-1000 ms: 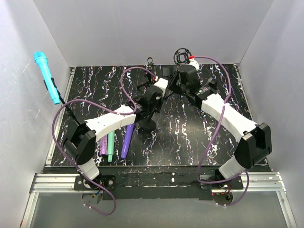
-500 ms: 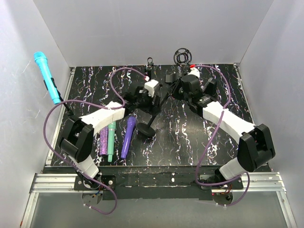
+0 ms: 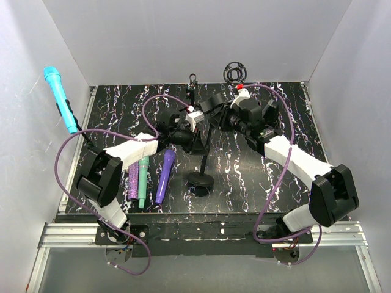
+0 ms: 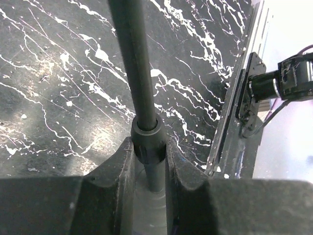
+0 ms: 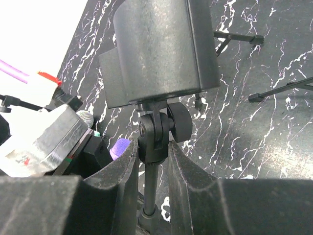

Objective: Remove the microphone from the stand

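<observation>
Marbled black table [image 3: 235,162]: left gripper [image 4: 149,152] clamps the pole [image 4: 128,58] of the stand [image 3: 200,179], right gripper [image 5: 152,147] clamps its swivel [image 5: 155,129], seemingly beneath the clip [image 5: 161,49].

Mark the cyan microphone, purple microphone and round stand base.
cyan microphone [image 3: 60,100], top view, middle of its body.
purple microphone [image 3: 164,179], top view, its handle.
round stand base [image 3: 200,180], top view, centre of the disc.

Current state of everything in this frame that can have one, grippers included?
black stand: gripped by both grippers.
left gripper: shut on the black stand's pole.
right gripper: shut on the black stand's clip joint.
blue microphone: clipped in its own stand, tilted.
glittery purple microphone: lying flat.
teal microphone: lying flat.
purple microphone: lying flat.
</observation>
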`<state>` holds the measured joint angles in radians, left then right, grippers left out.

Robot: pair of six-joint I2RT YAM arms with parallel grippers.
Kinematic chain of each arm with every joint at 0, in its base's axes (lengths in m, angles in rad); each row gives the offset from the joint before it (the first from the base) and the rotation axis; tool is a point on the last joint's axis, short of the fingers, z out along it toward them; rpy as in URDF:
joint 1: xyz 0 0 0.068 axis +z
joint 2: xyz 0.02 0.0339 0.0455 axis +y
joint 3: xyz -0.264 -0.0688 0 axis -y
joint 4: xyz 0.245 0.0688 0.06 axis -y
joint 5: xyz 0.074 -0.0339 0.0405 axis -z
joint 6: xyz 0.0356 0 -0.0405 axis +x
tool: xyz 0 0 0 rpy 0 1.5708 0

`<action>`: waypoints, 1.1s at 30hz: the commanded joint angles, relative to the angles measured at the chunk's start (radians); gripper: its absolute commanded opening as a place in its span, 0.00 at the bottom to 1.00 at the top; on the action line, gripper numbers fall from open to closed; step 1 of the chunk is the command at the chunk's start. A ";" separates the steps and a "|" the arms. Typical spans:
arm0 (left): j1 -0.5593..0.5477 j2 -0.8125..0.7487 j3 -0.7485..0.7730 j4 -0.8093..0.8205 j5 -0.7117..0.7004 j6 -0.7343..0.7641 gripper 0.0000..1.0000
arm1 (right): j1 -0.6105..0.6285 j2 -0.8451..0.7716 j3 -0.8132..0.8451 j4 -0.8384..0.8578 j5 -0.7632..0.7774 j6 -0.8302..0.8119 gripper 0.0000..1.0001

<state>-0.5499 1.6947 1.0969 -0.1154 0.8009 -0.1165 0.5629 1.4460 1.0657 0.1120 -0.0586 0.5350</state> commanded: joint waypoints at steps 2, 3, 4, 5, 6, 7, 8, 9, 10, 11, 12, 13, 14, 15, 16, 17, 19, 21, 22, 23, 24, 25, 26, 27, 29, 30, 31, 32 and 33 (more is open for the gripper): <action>-0.016 -0.007 0.067 0.060 -0.040 -0.005 0.00 | 0.000 -0.033 0.019 -0.009 -0.014 0.000 0.01; -0.021 -0.004 0.084 0.059 -0.046 -0.005 0.00 | 0.000 -0.030 0.026 -0.015 -0.014 0.005 0.01; -0.025 -0.003 0.101 0.051 -0.051 -0.002 0.00 | 0.000 -0.027 0.037 -0.021 -0.015 0.011 0.01; -0.033 0.002 0.124 0.045 -0.064 0.000 0.00 | 0.000 -0.022 0.048 -0.028 -0.011 0.016 0.01; -0.048 0.002 0.139 0.024 -0.112 0.011 0.00 | 0.000 -0.021 0.059 -0.040 0.005 0.028 0.01; -0.073 -0.004 0.158 0.002 -0.217 0.020 0.00 | 0.002 -0.015 0.074 -0.067 0.043 0.057 0.01; -0.096 -0.015 0.170 -0.013 -0.332 0.012 0.00 | 0.003 -0.009 0.094 -0.110 0.113 0.092 0.01; -0.128 -0.026 0.187 -0.030 -0.476 -0.009 0.00 | 0.005 -0.003 0.123 -0.174 0.178 0.142 0.01; -0.155 -0.035 0.199 -0.042 -0.600 -0.021 0.00 | 0.006 0.007 0.155 -0.246 0.257 0.202 0.01; -0.191 -0.039 0.211 -0.058 -0.697 -0.029 0.00 | 0.006 0.016 0.183 -0.300 0.302 0.257 0.01; -0.226 -0.044 0.221 -0.066 -0.824 -0.034 0.00 | 0.008 0.028 0.207 -0.345 0.333 0.301 0.01; -0.260 -0.047 0.222 -0.064 -0.917 -0.035 0.00 | 0.009 0.037 0.232 -0.382 0.353 0.334 0.01; -0.300 -0.046 0.221 -0.061 -1.012 -0.022 0.00 | 0.014 0.046 0.253 -0.412 0.368 0.374 0.01; -0.330 -0.040 0.218 -0.055 -1.096 -0.002 0.00 | 0.022 0.059 0.279 -0.455 0.396 0.407 0.01; -0.359 -0.033 0.210 -0.041 -1.159 0.009 0.00 | 0.028 0.071 0.298 -0.503 0.416 0.448 0.01; -0.375 -0.026 0.199 -0.033 -1.198 0.015 0.00 | 0.035 0.085 0.313 -0.520 0.425 0.474 0.01; -0.380 -0.009 0.193 -0.033 -1.203 0.015 0.00 | 0.040 0.103 0.324 -0.538 0.431 0.503 0.01; -0.380 -0.001 0.178 -0.014 -1.177 0.035 0.00 | 0.038 0.119 0.318 -0.532 0.442 0.510 0.01; -0.380 -0.001 0.167 -0.001 -1.142 0.067 0.00 | 0.038 0.123 0.306 -0.528 0.451 0.507 0.01; -0.380 -0.004 0.159 0.009 -1.117 0.084 0.00 | 0.037 0.123 0.295 -0.517 0.454 0.500 0.01; -0.378 -0.009 0.159 0.010 -1.100 0.090 0.00 | 0.034 0.120 0.281 -0.497 0.453 0.482 0.01; -0.374 -0.013 0.161 0.003 -1.070 0.097 0.02 | 0.032 0.113 0.255 -0.473 0.445 0.456 0.01; -0.364 -0.024 0.161 -0.006 -1.037 0.103 0.15 | 0.029 0.105 0.237 -0.444 0.439 0.436 0.01; -0.351 -0.038 0.161 -0.013 -0.982 0.112 0.28 | 0.025 0.091 0.212 -0.410 0.428 0.401 0.01; -0.297 -0.069 0.156 -0.048 -0.855 0.101 0.51 | 0.019 0.064 0.169 -0.344 0.416 0.352 0.01; -0.257 -0.082 0.156 -0.068 -0.754 0.068 0.56 | 0.014 0.056 0.154 -0.327 0.411 0.339 0.01; -0.219 -0.090 0.158 -0.088 -0.676 0.037 0.62 | 0.008 0.045 0.140 -0.308 0.399 0.329 0.01; -0.175 -0.098 0.152 -0.095 -0.566 0.009 0.65 | 0.003 0.039 0.126 -0.284 0.382 0.304 0.01; -0.139 -0.099 0.143 -0.093 -0.442 -0.003 0.69 | 0.000 0.028 0.108 -0.244 0.356 0.277 0.01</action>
<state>-0.8280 1.6909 1.2366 -0.2169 -0.0395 -0.0597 0.5697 1.5337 1.2201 -0.2649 0.3660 0.9039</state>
